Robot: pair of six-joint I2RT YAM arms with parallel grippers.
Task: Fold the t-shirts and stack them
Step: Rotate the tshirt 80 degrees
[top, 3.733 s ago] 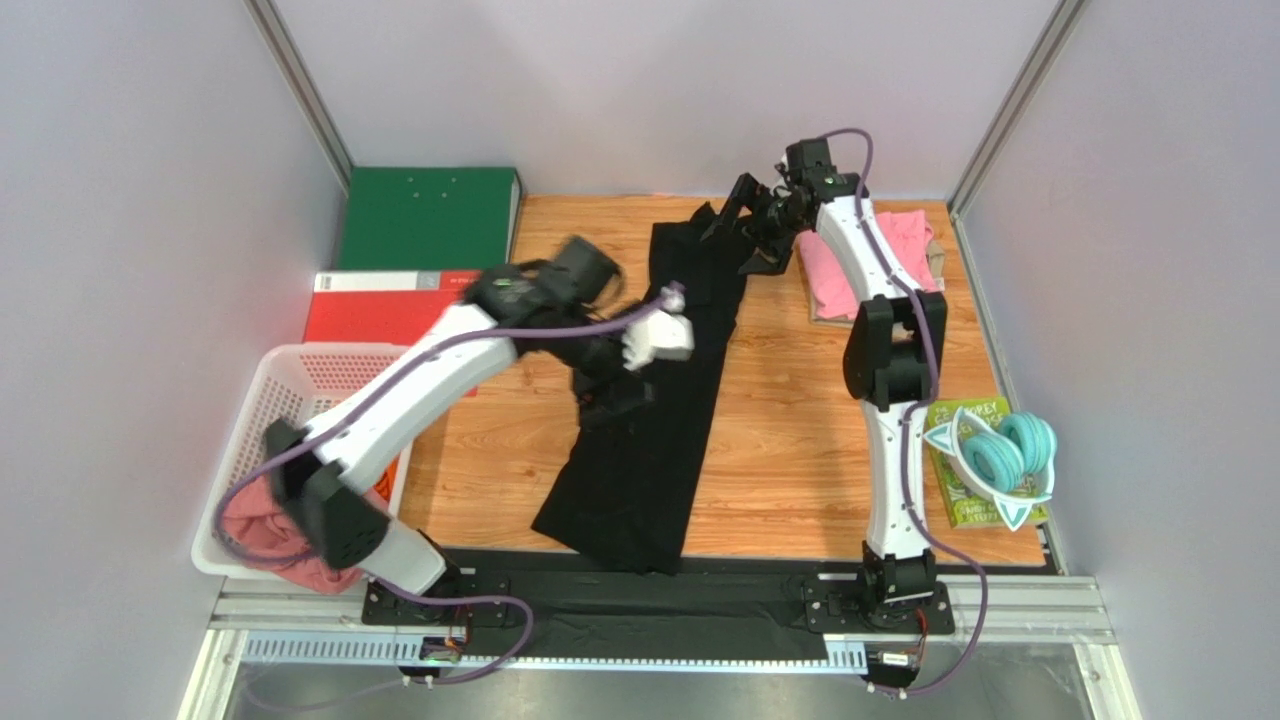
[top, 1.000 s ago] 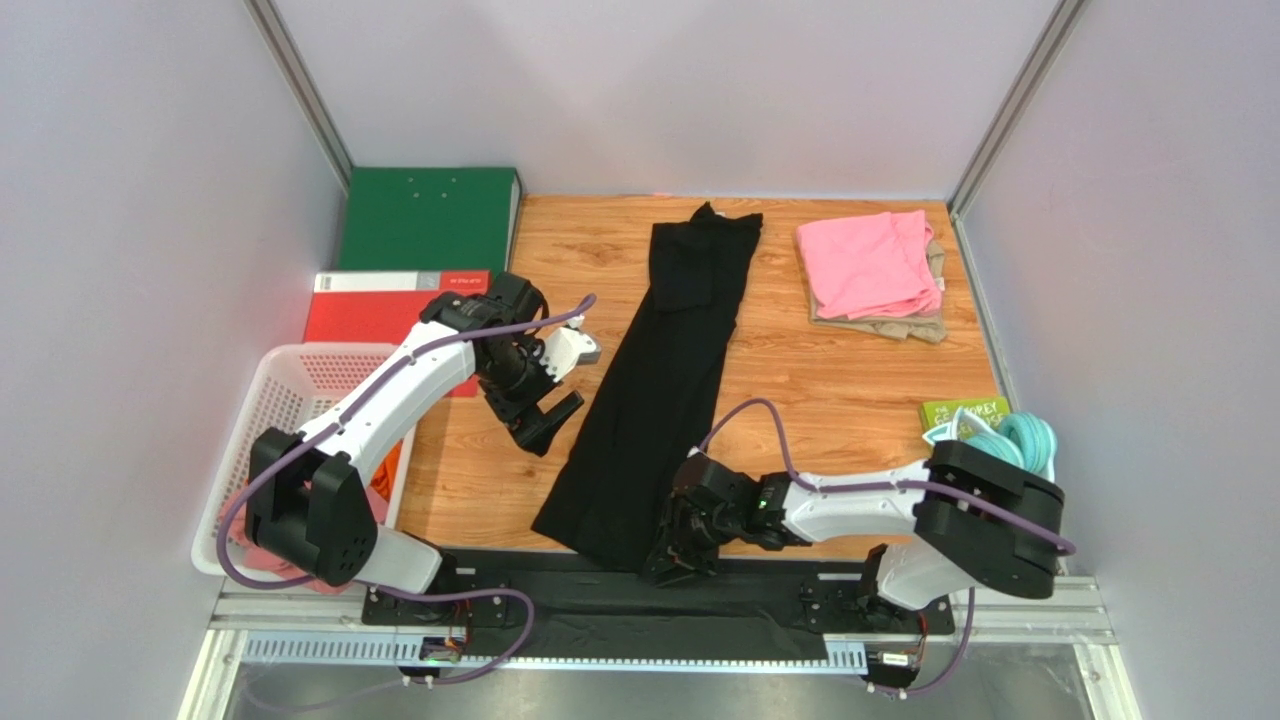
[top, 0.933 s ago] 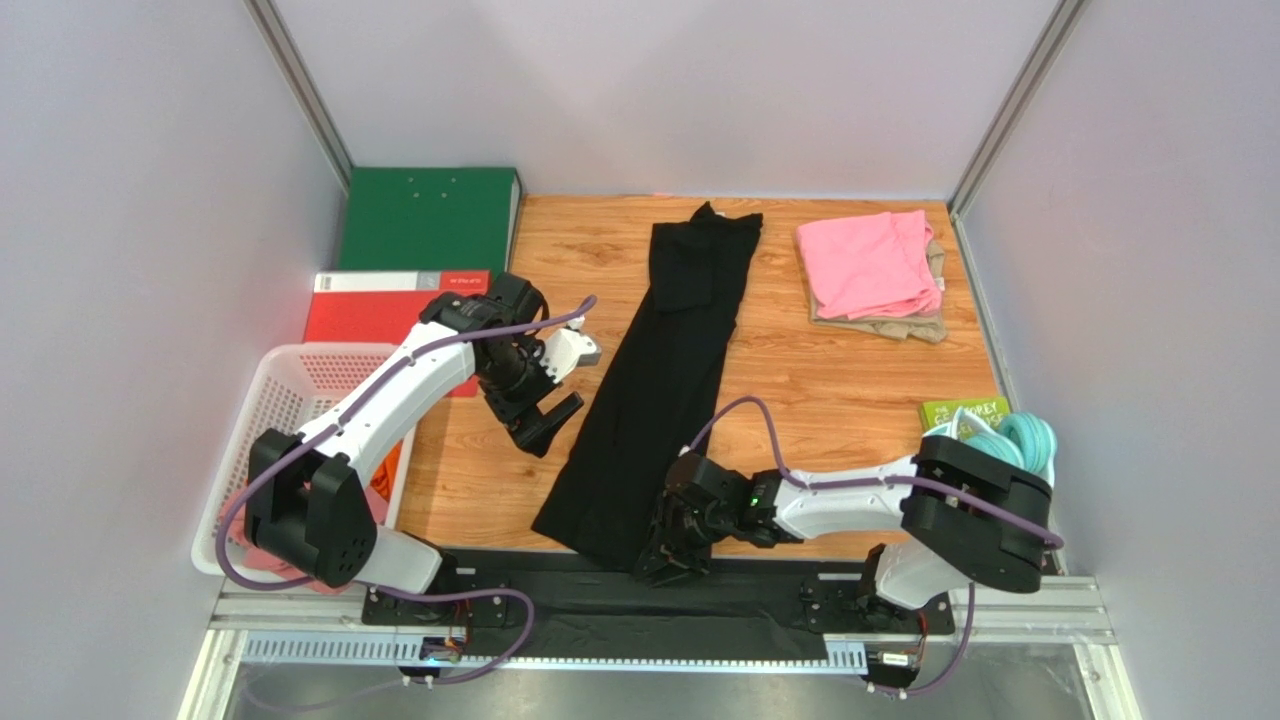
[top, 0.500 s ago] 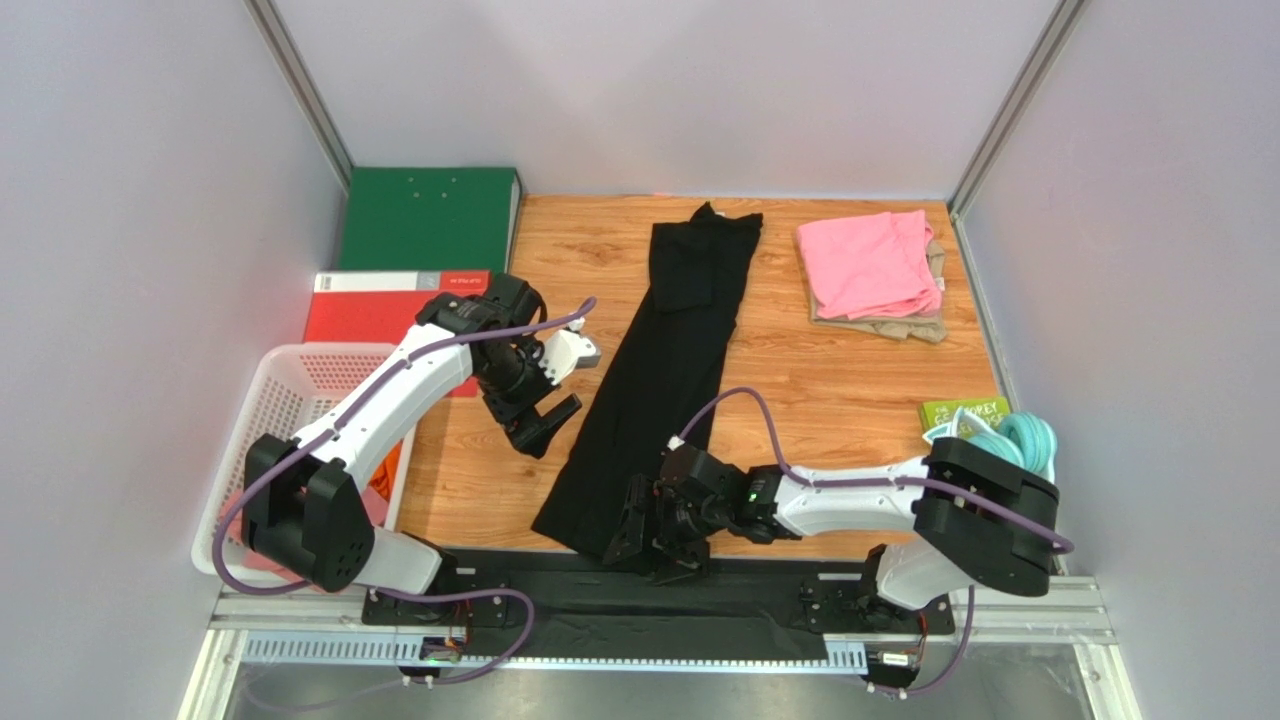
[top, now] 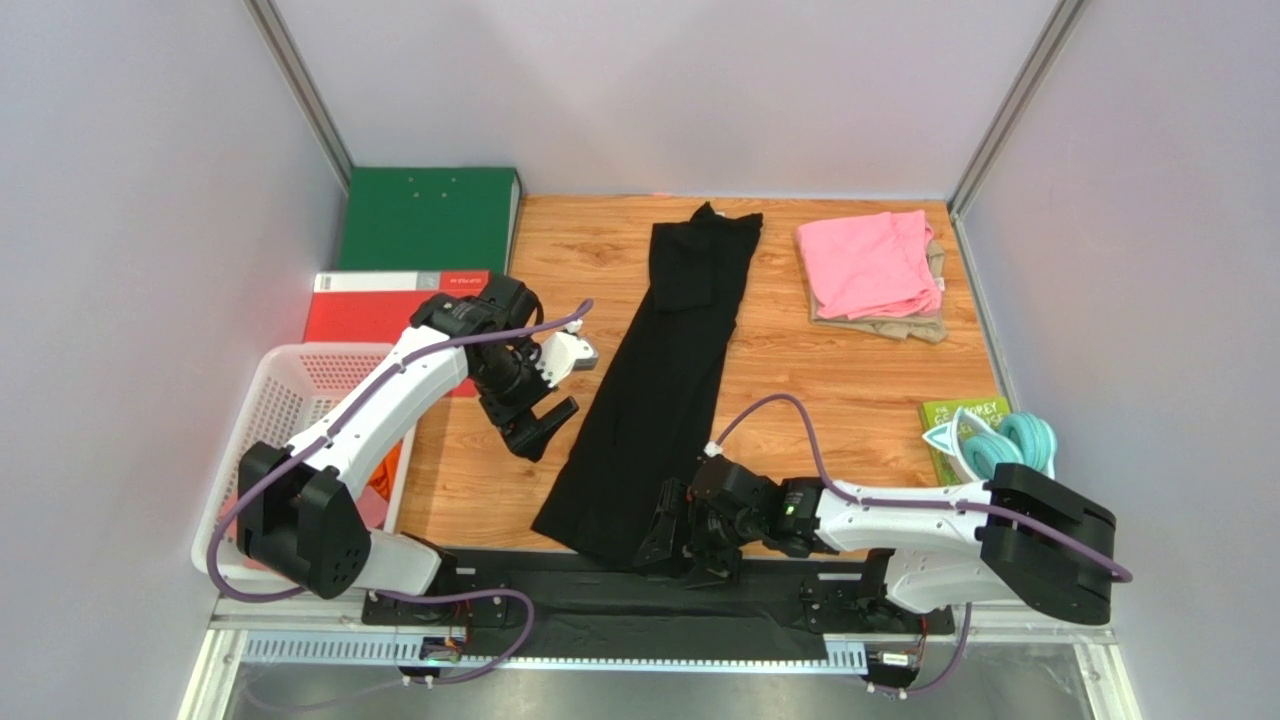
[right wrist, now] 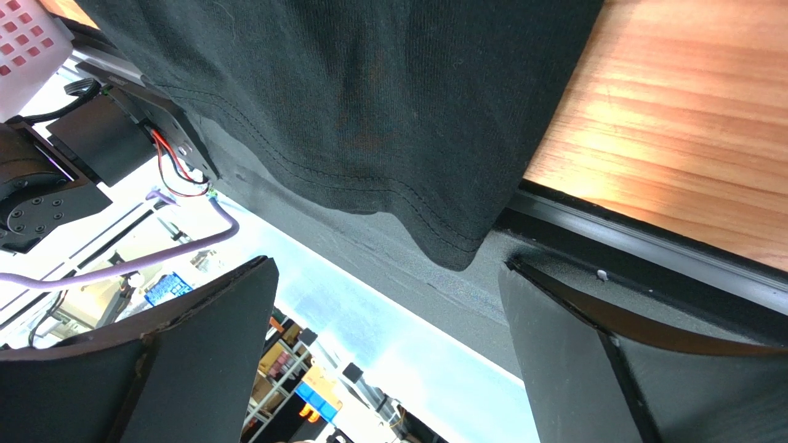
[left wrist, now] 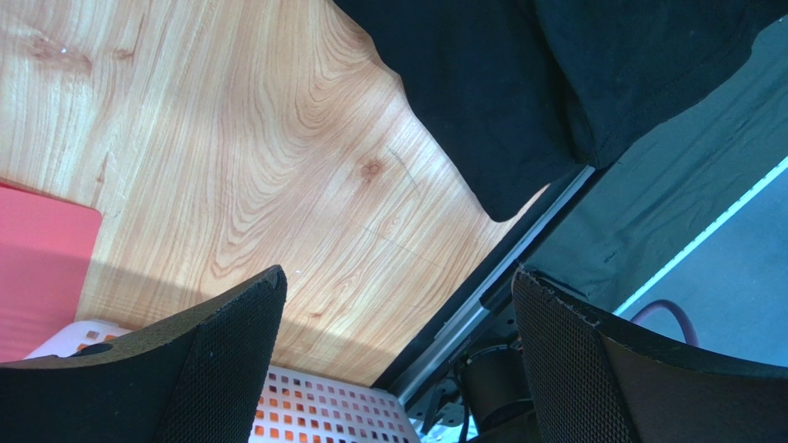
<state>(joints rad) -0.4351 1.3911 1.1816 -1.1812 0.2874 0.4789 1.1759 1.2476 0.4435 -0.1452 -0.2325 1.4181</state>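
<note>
Right fingers (right wrist: 638,369): apart, near hem of long black cloth t-shirt (top: 661,375) just ahead
Left fingers (left wrist: 185,369): apart, farther off
Shirt axis: near-to-far

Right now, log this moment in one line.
black t-shirt: long folded strip | left gripper: open, empty | right gripper: open, at its near hem | pink t-shirt: folded, far right

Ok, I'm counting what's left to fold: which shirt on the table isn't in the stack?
The black shirt, stretched as a long strip down the middle of the table. The pink shirt lies folded atop a beige one at the far right.
</note>
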